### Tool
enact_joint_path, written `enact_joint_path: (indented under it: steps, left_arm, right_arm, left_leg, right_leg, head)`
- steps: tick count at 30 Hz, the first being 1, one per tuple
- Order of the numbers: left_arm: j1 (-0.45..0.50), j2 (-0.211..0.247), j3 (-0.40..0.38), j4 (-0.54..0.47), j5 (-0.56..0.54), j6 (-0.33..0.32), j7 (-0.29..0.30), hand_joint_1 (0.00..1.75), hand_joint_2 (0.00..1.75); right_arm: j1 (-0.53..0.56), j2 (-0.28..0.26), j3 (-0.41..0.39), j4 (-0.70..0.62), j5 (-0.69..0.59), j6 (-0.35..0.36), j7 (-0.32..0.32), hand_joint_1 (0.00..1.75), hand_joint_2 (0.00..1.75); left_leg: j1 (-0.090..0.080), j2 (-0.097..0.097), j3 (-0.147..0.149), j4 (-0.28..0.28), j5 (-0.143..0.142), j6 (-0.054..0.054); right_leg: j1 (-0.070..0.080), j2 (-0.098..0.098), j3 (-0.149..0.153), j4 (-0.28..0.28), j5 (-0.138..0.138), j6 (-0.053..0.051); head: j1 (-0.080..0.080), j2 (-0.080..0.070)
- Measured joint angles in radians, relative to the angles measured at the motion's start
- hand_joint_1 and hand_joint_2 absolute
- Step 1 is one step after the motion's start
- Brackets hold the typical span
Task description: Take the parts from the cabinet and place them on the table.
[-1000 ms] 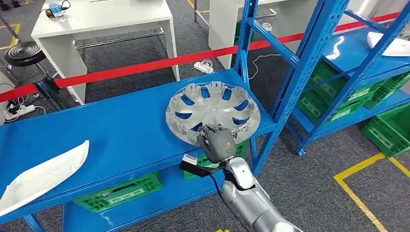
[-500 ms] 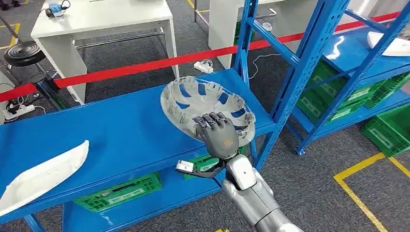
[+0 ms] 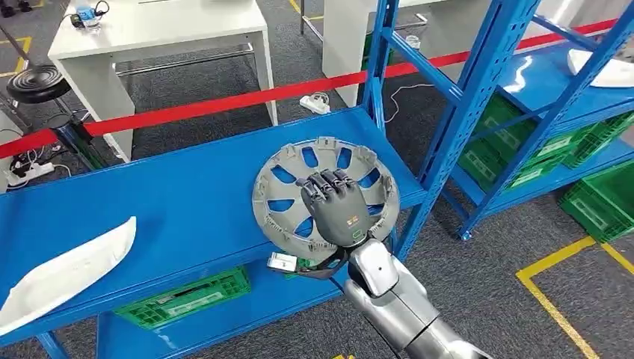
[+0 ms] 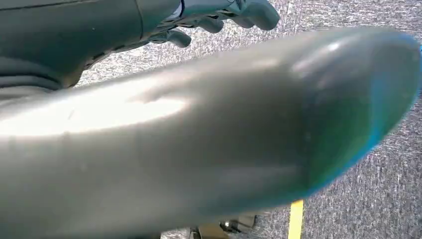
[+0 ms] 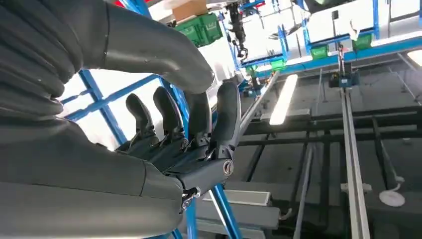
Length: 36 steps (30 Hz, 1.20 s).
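Right robot hand [image 3: 336, 209] hovering above the round silver-grey plastic hubcap [image 3: 288, 183].
The hubcap is lying under its fingers, over the blue metal cabinet shelf [image 3: 179, 202] lying beyond it; the right robot hand [image 5: 184, 144] is spreading its fingers, holding nothing.

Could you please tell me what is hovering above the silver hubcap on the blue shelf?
The hand hovers above the hubcap, fingers over its centre; that centre is covered, and only spokes and rim show around it.
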Motion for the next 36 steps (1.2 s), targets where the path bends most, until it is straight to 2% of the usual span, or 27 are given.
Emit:
enact_joint_path:
  steps: [2, 5, 8, 9, 22, 26, 29, 31, 32, 36]
  left_arm:
    - [0.0, 0.0, 0.0, 0.0, 0.0, -0.003, 0.001, 0.0, 0.0]
    - [0.0, 0.0, 0.0, 0.0, -0.004, -0.013, 0.006, 0.0, 0.0]
    - [0.001, 0.0, 0.0, 0.0, -0.006, -0.014, 0.014, 0.0, 0.0]
    - [0.001, 0.0, 0.0, 0.0, -0.007, -0.016, 0.014, 0.0, 0.0]
    - [0.001, 0.001, 0.0, 0.0, -0.008, -0.016, 0.014, 0.0, 0.0]
    - [0.001, 0.001, 0.0, 0.0, -0.016, -0.016, 0.019, 0.0, 0.0]
    - [0.001, 0.001, 0.0, 0.0, -0.021, -0.019, 0.025, 0.0, 0.0]
    - [0.001, 0.001, 0.0, 0.0, -0.021, -0.024, 0.027, 0.0, 0.0]
    - [0.001, 0.001, 0.0, 0.0, -0.021, -0.025, 0.027, 0.0, 0.0]
    - [0.001, 0.001, 0.0, 0.0, -0.022, -0.026, 0.028, 0.0, 0.0]
  right_arm:
    - [0.005, 0.0, 0.003, -0.006, -0.006, 0.001, -0.008, 0.0, 1.75]
    - [0.021, 0.003, 0.002, -0.026, -0.023, 0.007, -0.074, 0.0, 1.75]
    - [0.034, 0.013, -0.008, -0.036, -0.02, 0.021, -0.11, 0.0, 1.75]
    - [0.037, 0.016, -0.013, -0.037, -0.016, 0.026, -0.117, 0.0, 0.0]
    - [0.046, 0.054, -0.04, -0.04, -0.083, 0.047, -0.199, 0.0, 0.0]
    - [0.051, 0.076, -0.057, -0.04, -0.173, 0.079, -0.218, 0.0, 0.0]
    - [0.058, 0.1, -0.074, -0.039, -0.282, 0.139, -0.226, 0.0, 0.0]
    - [0.062, 0.117, -0.089, -0.033, -0.331, 0.155, -0.226, 0.0, 0.0]
    - [0.063, 0.124, -0.095, -0.029, -0.347, 0.161, -0.227, 0.0, 1.75]
    - [0.066, 0.149, -0.113, -0.007, -0.391, 0.19, -0.226, 0.0, 1.75]
  left_leg:
    - [0.0, 0.0, 0.0, 0.0, 0.0, 0.0]
    - [0.0, -0.001, 0.0, 0.0, 0.0, 0.0]
    - [0.0, 0.0, 0.0, 0.0, 0.0, 0.0]
    - [0.0, 0.0, 0.0, 0.0, 0.0, 0.0]
    - [0.0, 0.0, 0.0, 0.0, 0.0, 0.0]
    - [0.0, 0.0, 0.0, 0.0, 0.0, 0.0]
    - [0.0, 0.0, 0.0, 0.0, 0.0, 0.0]
    - [0.0, 0.0, 0.0, 0.0, 0.0, 0.0]
    - [0.0, 0.0, 0.0, 0.0, 0.0, 0.0]
    - [0.0, 0.0, 0.0, 0.0, 0.0, 0.0]
  right_leg:
    - [0.0, 0.0, 0.0, 0.0, 0.0, 0.0]
    - [0.0, 0.0, 0.0, 0.0, 0.0, 0.0]
    - [0.0, 0.0, 0.0, 0.0, -0.001, 0.0]
    - [0.0, 0.0, 0.0, 0.0, -0.001, 0.0]
    - [0.0, 0.0, 0.0, 0.0, -0.001, 0.0]
    - [0.0, 0.0, 0.0, 0.0, -0.001, 0.0]
    - [0.0, 0.0, 0.0, 0.0, -0.001, 0.0]
    - [0.0, 0.0, 0.0, 0.0, -0.001, -0.001]
    - [0.0, 0.0, 0.0, 0.0, -0.001, -0.001]
    - [0.0, 0.0, 0.0, 0.0, -0.001, -0.001]
  head:
    - [0.0, 0.0]
    - [0.0, 0.0]
    - [0.0, 0.0]
    - [0.0, 0.0]
    - [0.0, 0.0]
    - [0.0, 0.0]
    - [0.0, 0.0]
    - [0.0, 0.0]
    - [0.0, 0.0]
    - [0.0, 0.0]
